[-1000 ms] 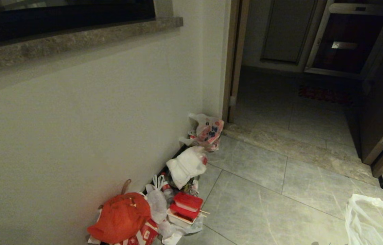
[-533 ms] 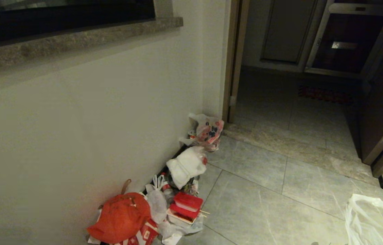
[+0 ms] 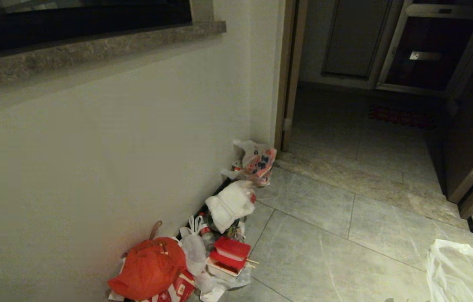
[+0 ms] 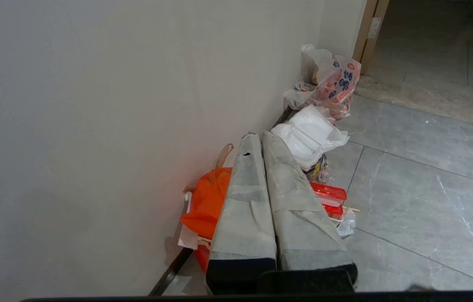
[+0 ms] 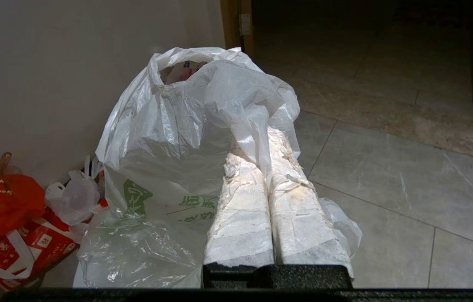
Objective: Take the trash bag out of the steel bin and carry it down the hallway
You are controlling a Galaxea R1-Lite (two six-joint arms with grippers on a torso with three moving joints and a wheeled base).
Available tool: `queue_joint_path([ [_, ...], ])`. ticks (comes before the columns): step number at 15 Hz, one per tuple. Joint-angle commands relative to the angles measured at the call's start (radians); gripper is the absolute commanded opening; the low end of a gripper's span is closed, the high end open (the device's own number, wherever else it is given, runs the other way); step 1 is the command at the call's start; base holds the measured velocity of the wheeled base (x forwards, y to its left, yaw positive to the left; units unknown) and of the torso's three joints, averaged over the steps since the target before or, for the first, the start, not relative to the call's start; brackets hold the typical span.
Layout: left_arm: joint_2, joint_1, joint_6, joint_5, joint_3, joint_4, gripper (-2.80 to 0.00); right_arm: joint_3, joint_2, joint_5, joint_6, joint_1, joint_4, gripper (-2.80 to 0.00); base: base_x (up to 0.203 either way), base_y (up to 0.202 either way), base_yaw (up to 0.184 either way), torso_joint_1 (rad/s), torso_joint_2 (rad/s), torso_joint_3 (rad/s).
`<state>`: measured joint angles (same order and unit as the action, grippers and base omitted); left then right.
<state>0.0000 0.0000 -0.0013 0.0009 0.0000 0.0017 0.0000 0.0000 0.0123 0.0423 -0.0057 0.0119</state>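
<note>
The trash bag (image 5: 169, 126), thin whitish plastic with green printing, hangs from my right gripper (image 5: 257, 147). The taped fingers (image 5: 240, 209) are shut on a fold of its rim. In the head view the bag (image 3: 456, 268) shows at the bottom right corner, above the grey marbled tiles of the hallway (image 3: 333, 251). My left gripper (image 4: 259, 136) is shut with nothing in it, and points at the rubbish along the wall. The steel bin is out of view.
Rubbish lies along the left wall: a red-orange bag (image 3: 148, 268), a red box (image 3: 230, 251), a white bag (image 3: 232, 203) and a printed bag (image 3: 257, 161). Beyond them are a brown door frame (image 3: 288, 75), a stone threshold (image 3: 370, 184) and a dark door (image 3: 471, 126) at the right.
</note>
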Motion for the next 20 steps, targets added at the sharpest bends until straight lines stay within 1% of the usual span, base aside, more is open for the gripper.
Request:
queue_joint_path([
  [1, 0.0, 0.0, 0.0, 0.001, 0.0, 0.0, -2.8, 0.0, 0.0, 0.0, 0.001, 0.0, 0.0, -2.8, 0.0, 0.0, 0.0, 0.0, 0.0, 0.0],
  [20, 0.0, 0.0, 0.0, 0.001, 0.0, 0.0, -2.8, 0.0, 0.0, 0.0, 0.001, 0.0, 0.0, -2.8, 0.0, 0.0, 0.0, 0.0, 0.0, 0.0],
])
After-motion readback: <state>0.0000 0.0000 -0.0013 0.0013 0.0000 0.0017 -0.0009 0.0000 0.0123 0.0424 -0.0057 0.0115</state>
